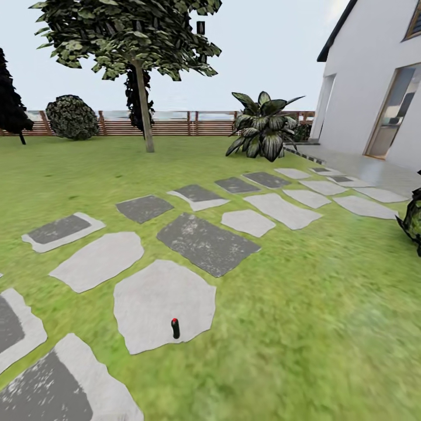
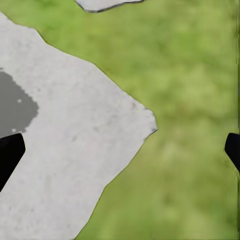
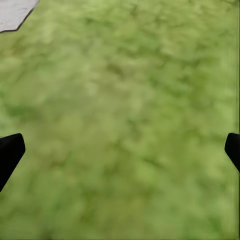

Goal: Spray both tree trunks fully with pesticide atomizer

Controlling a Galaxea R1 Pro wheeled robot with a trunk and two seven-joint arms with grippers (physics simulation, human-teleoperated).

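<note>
Both hands hung spread wide over the garden ground, with the atomizer standing on a paving stone ahead.

In the head view the pesticide atomizer (image 1: pixel 175 328), a small dark upright bottle with a red top, stood on a pale stone slab (image 1: pixel 164 304) in the lawn (image 1: pixel 304 292), near that slab's closer edge. One tree (image 1: pixel 143 105) with a pale trunk rose far back near the wooden fence (image 1: pixel 175 124). The left hand (image 2: pixel 120 150) pointed down at the ground, its dark fingertips (image 2: pixel 10 155) far apart at the frame's edges, empty, above a grey stone's edge and grass. The right hand (image 3: pixel 120 150) pointed down likewise, fingers (image 3: pixel 10 152) spread wide and empty, over plain grass.
</note>
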